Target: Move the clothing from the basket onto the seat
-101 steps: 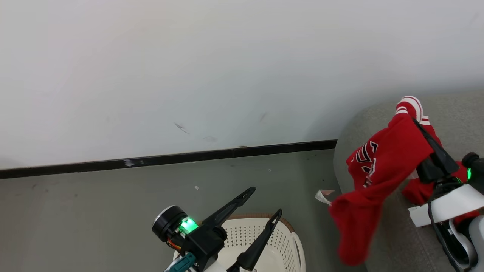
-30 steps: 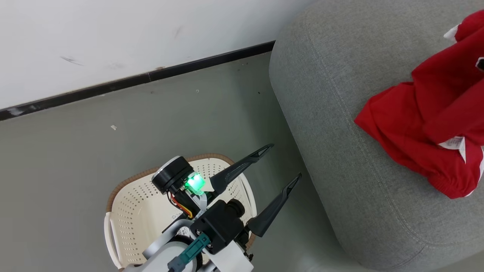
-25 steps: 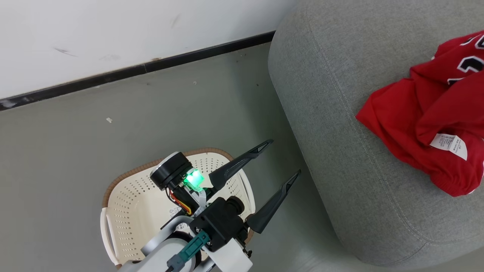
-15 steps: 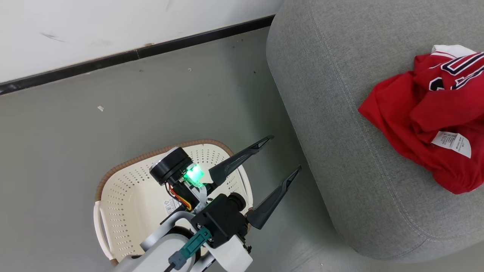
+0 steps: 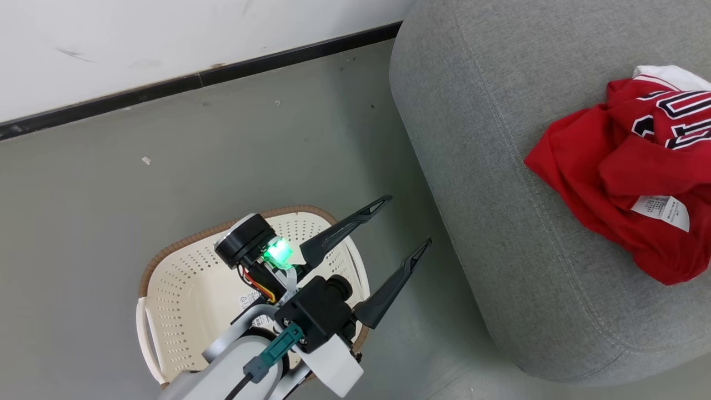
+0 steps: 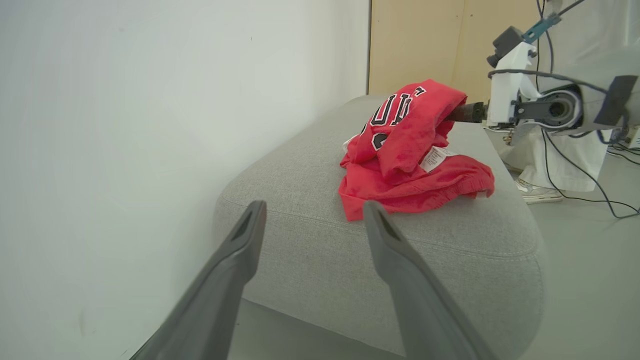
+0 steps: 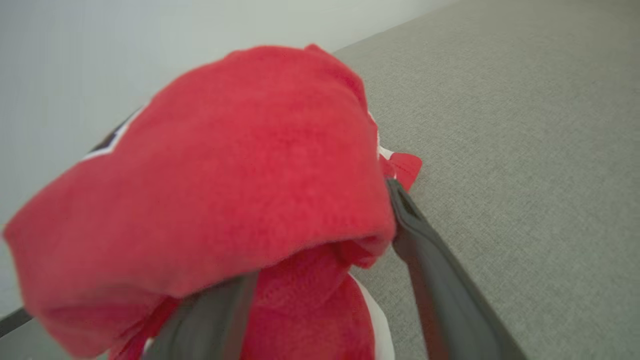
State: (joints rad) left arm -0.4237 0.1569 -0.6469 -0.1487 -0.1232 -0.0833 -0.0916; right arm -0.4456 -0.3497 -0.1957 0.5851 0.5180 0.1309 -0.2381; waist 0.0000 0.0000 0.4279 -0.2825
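- The basket (image 5: 178, 289) stands on the grey floor closest to the robot, beside the seat. The part of its inside that shows holds no clothing. The left arm hides the rest, so I cannot tell whether anything is left in it.
- The seat (image 5: 500, 166), a large grey cushion, rises just past the basket.
- The clothing (image 5: 627, 183) lies in a crumpled red heap on top of the seat, towards its near end. Black-and-white numerals and a white label face up. No part of it hangs over the edge.
- Judging from this, the move onto the seat looks done for these garments. What seems left is for the right arm to pull clear of the cloth, and a check of the hidden part of the basket.
- The left gripper (image 5: 405, 220) hovers above the basket rim with its jaws wide apart. It holds nothing and touches nothing.
- The right gripper (image 6: 462, 112) sits farther off, at the right side of the red heap on the seat. In the right wrist view its fingers (image 7: 425, 260) stand well apart. A fold of cloth drapes over one finger and brushes the other, resting on them rather than being pinched.
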